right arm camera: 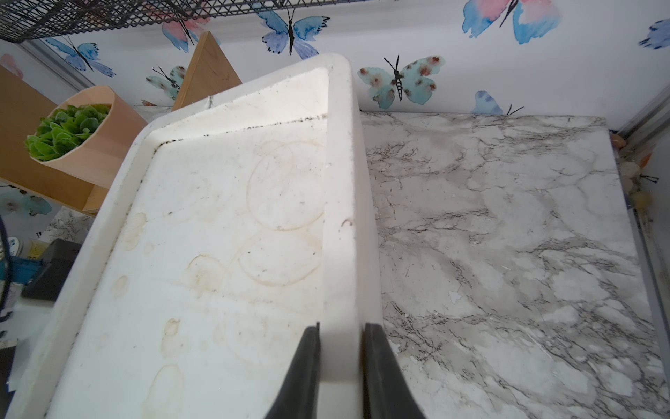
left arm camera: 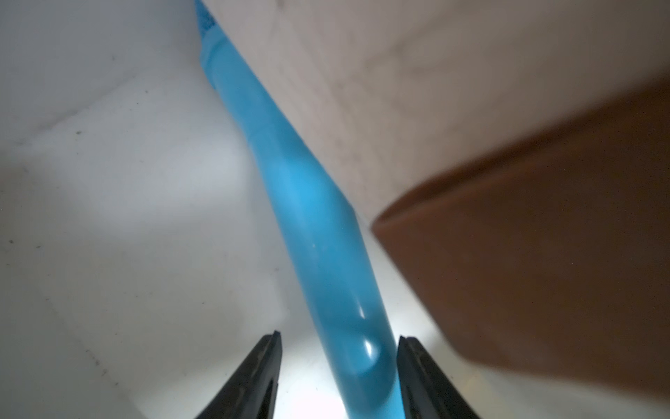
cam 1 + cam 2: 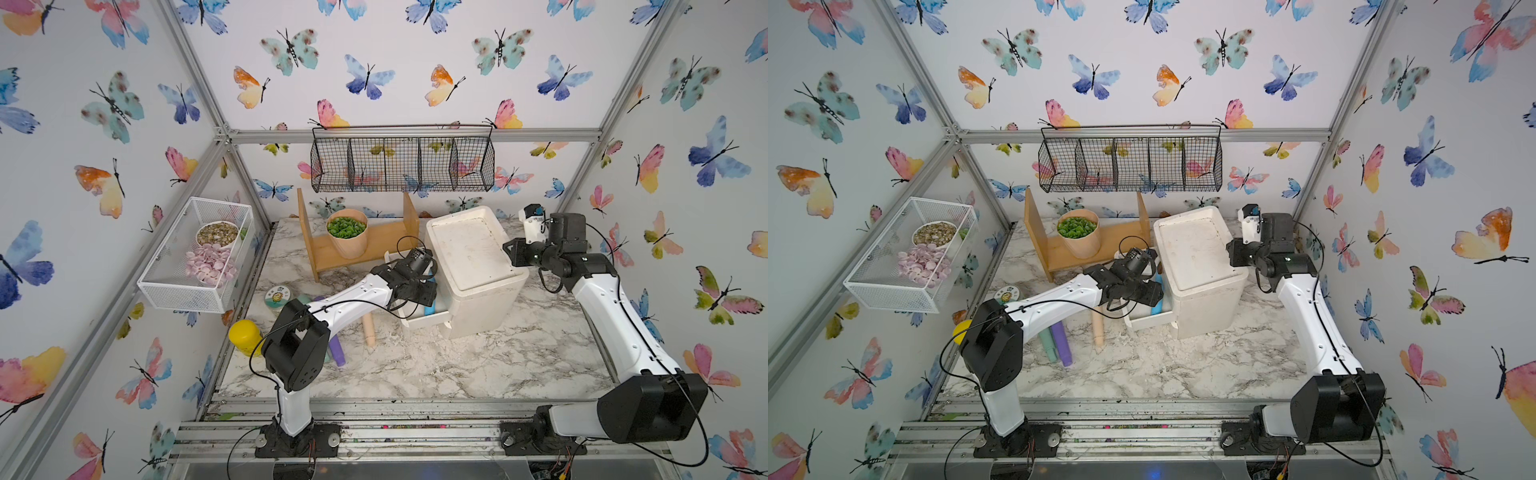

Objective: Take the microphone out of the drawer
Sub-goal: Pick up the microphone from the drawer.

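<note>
The blue microphone (image 2: 319, 235) lies slanted on the white floor of the open drawer (image 3: 428, 321), beside its wall; a bit of blue shows in both top views (image 3: 1156, 309). My left gripper (image 2: 339, 336) reaches down into the drawer and stands open astride the handle. One finger (image 2: 409, 359) touches the handle; a gap separates it from the other. My right gripper (image 1: 340, 324) is shut on the raised rim of the white cabinet (image 3: 473, 257) at its right edge, seen in a top view too (image 3: 509, 249).
A blurred brown block (image 2: 544, 254) sits close beside the microphone. A wooden shelf with a cup of green leaves (image 3: 347, 235) stands behind the drawer. A wooden pin (image 3: 369, 330), purple cylinder (image 3: 337, 353), yellow jar (image 3: 245, 336) and round tin (image 3: 277, 297) lie left.
</note>
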`<action>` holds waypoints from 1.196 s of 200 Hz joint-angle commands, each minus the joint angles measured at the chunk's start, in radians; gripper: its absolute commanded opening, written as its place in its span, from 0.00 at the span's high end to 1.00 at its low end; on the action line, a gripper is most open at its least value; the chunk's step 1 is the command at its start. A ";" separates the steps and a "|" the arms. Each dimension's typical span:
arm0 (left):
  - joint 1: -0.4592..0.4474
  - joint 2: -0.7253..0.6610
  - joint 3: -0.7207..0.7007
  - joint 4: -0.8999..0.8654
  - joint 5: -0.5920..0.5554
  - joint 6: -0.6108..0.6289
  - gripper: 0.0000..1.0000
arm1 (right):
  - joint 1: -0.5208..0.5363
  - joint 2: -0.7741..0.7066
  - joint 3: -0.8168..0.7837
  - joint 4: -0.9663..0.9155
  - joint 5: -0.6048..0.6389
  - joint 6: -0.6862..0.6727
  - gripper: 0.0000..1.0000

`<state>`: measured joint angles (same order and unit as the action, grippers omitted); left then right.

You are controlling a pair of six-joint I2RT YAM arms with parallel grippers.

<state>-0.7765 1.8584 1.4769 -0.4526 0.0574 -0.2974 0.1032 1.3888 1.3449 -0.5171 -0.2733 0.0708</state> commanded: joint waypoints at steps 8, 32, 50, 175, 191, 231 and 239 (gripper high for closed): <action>-0.034 0.044 0.028 -0.004 -0.072 0.023 0.43 | 0.006 0.018 -0.026 0.037 -0.116 0.081 0.91; -0.051 0.069 0.046 -0.012 -0.108 0.021 0.43 | 0.006 0.016 -0.031 0.041 -0.116 0.082 0.91; -0.062 0.090 0.063 -0.021 -0.143 0.023 0.43 | 0.006 0.017 -0.033 0.040 -0.116 0.084 0.91; -0.069 0.182 0.125 -0.021 -0.163 0.002 0.59 | 0.006 0.013 -0.031 0.037 -0.109 0.076 0.91; -0.069 0.179 0.122 -0.021 -0.173 -0.015 0.68 | 0.006 0.013 -0.029 0.036 -0.109 0.075 0.91; -0.070 0.149 0.098 -0.023 -0.208 -0.097 0.75 | 0.006 0.019 -0.024 0.036 -0.111 0.075 0.91; -0.069 0.145 0.090 -0.024 -0.215 -0.122 0.75 | 0.006 0.021 -0.023 0.036 -0.112 0.074 0.91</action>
<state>-0.8097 1.9888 1.5932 -0.5274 -0.1635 -0.3733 0.0986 1.3872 1.3323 -0.4904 -0.2718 0.0803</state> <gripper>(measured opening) 0.356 0.204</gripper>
